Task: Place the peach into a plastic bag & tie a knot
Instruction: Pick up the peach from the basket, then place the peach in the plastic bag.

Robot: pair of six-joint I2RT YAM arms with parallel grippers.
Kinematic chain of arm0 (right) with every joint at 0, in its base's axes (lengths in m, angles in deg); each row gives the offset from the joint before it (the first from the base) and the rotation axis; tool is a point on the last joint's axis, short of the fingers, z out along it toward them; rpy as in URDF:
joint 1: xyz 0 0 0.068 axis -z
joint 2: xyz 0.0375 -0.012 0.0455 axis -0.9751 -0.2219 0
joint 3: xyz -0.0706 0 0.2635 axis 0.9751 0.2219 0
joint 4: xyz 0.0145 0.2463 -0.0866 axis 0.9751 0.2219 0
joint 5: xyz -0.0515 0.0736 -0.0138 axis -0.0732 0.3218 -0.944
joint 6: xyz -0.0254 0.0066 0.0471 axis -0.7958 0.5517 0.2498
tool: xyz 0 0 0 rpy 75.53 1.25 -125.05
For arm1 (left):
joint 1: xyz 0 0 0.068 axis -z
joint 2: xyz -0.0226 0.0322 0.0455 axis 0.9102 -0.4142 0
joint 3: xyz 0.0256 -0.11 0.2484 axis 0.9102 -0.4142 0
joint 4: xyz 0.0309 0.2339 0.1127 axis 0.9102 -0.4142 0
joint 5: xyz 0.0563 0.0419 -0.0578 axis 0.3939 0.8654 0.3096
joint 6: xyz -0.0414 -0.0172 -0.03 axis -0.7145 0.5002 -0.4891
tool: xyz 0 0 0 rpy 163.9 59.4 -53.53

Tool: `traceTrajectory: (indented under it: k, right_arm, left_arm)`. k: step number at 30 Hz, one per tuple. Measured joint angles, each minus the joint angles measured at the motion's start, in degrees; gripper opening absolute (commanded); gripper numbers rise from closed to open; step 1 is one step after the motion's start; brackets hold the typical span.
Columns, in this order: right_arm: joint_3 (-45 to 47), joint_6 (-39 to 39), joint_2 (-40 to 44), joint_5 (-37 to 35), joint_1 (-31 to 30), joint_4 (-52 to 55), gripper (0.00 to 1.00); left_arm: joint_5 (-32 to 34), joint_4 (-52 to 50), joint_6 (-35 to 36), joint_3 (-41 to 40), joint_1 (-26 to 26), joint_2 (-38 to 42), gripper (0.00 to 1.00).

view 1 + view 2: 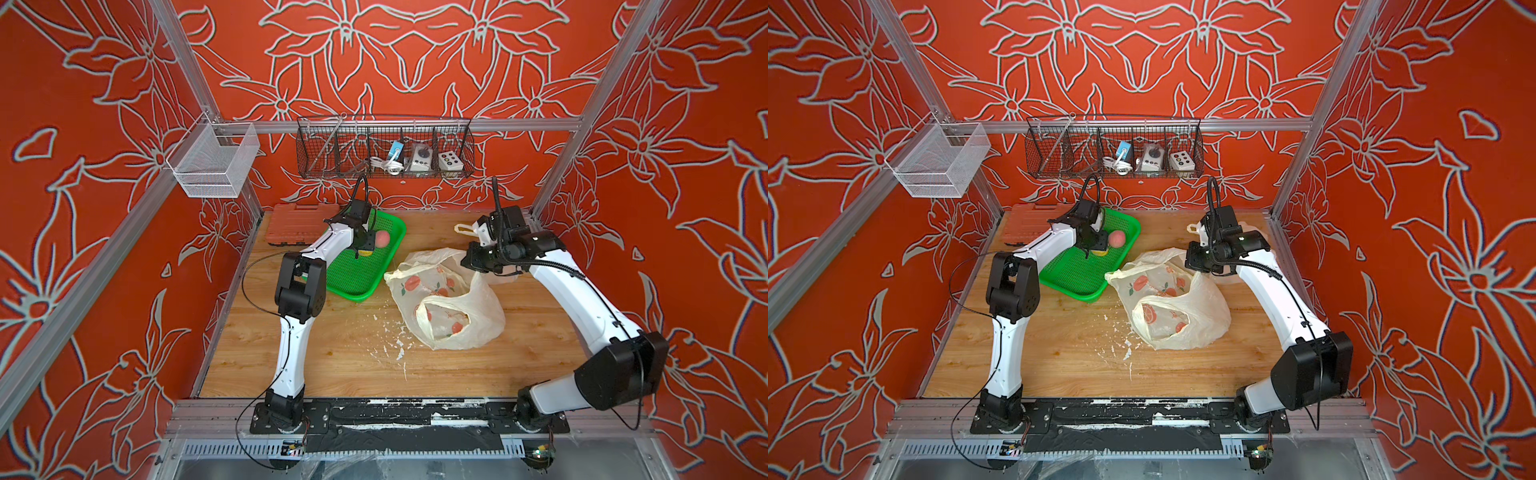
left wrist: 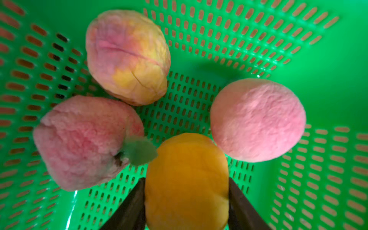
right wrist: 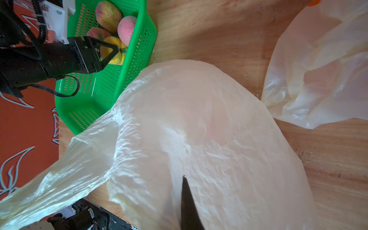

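Observation:
A green perforated tray (image 1: 357,278) (image 2: 298,49) at the back left holds several peaches. My left gripper (image 2: 186,179) (image 1: 368,249) reaches into it, both dark fingers pressed against the sides of a yellow-orange peach (image 2: 187,189) (image 3: 111,49). Around it lie a round pink peach (image 2: 257,119) (image 1: 381,239), a pink one with a green leaf (image 2: 87,141) and a pink-yellow one (image 2: 127,55). The translucent plastic bag (image 1: 449,299) (image 3: 199,129), printed with peaches, sits mid-table with its mouth open. My right gripper (image 1: 471,259) (image 3: 185,179) is shut on its far edge, holding the film up.
Behind the right arm lies another plastic bag (image 3: 318,69) (image 1: 463,228). An orange tool case (image 1: 295,224) sits at the back left beside the tray. A black wire basket (image 1: 384,149) and a white mesh basket (image 1: 212,160) hang on the frame. White crumbs (image 1: 395,345) dot the wooden table.

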Motion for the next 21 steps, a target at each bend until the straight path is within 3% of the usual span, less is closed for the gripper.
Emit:
traceTrajectory:
  k: [2, 5, 10, 13, 16, 18, 21]
  right_arm:
    - [0.0, 0.2, 0.0, 0.0, 0.0, -0.2, 0.0]
    - [0.0, 0.9, 0.0, 0.0, 0.0, -0.5, 0.0]
    - [0.0, 3.2, 0.0, 1.0, 0.0, -2.2, 0.0]
    - [0.0, 4.7, 0.0, 2.0, 0.0, -3.4, 0.0]
    - [0.1, 6.3, 0.0, 3.1, 0.0, -4.5, 0.0]
    - [0.3, 7.4, 0.0, 3.8, 0.0, -5.3, 0.0]
    - [1.4, 9.2, 0.3, 4.9, 0.0, -6.7, 0.0]
  left_arm:
    - [-0.8, 0.5, -0.2, -0.9, -0.2, 0.5, 0.35]
    - [-3.7, 1.3, -1.2, -8.6, -0.6, 6.2, 0.35]
    - [-13.4, 1.4, -6.3, -33.6, 0.2, 33.7, 0.36]
    - [-19.7, 2.7, -10.8, -43.8, 4.3, 51.5, 0.35]
    - [-25.5, 5.7, -17.9, -52.6, 9.0, 62.7, 0.34]
    - [-26.9, 8.2, -22.4, -56.4, 12.4, 65.6, 0.34]
    - [-27.6, 13.2, -27.2, -58.1, 16.7, 63.6, 0.35]
